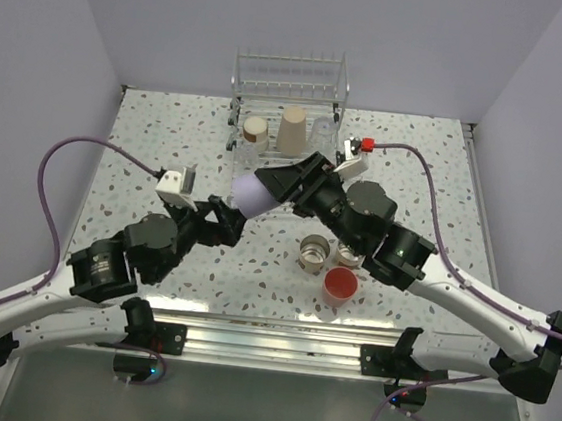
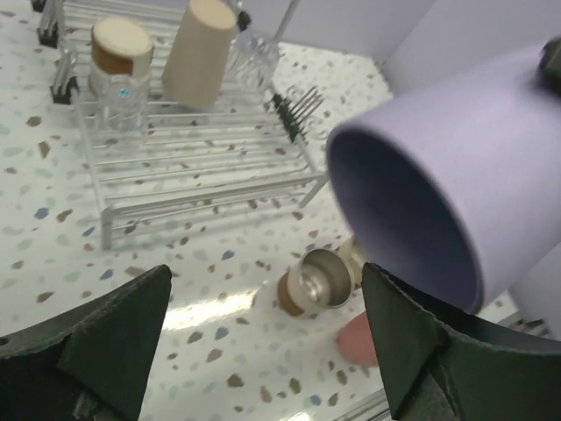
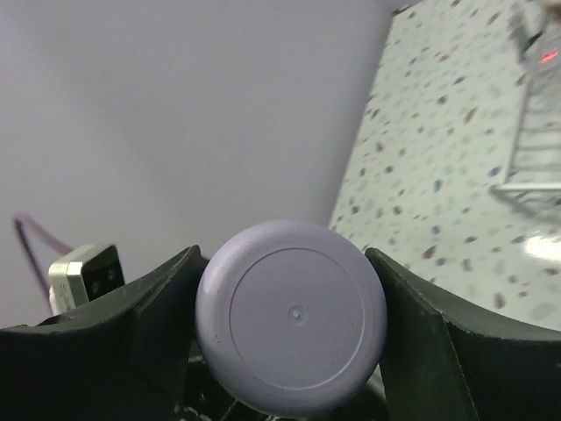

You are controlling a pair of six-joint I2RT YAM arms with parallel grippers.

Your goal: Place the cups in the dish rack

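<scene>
— Gripping anything, the right fingers [image 3: 149, 329]?

— Yes. They are closed on the lavender cup [image 3: 291, 317], one finger against each side of its wall, with its flat bottom facing the wrist camera. Seen from above, the cup is held clear of the desk [image 1: 168, 138] and tipped on its side, with its open mouth pointing toward the left arm.

— And the left fingers [image 2: 96, 342]?

— Spread wide, with nothing between them. They sit just in front of the cup's mouth. I can't tell whether anything touches, but the left wrist view looks straight into the hollow of the cup.

— Where is the dish rack [image 1: 289, 96]?

— At the far edge of the desk, beyond both arms. Four cups stand in it, bottoms up. A tall beige cup [image 1: 292, 129] is in the middle, a tan-based metallic cup [image 1: 256, 130] and a clear cup are to its left, and another clear cup [image 1: 322, 131] is to its right.

— What lies on the desk itself?

— A metallic cup [image 1: 313, 253] stands mouth up beside the right arm, and a second one next to it is partly hidden under that arm. A coral-pink cup [image 1: 340, 285], also mouth up, stands just nearer the arm bases.
</scene>
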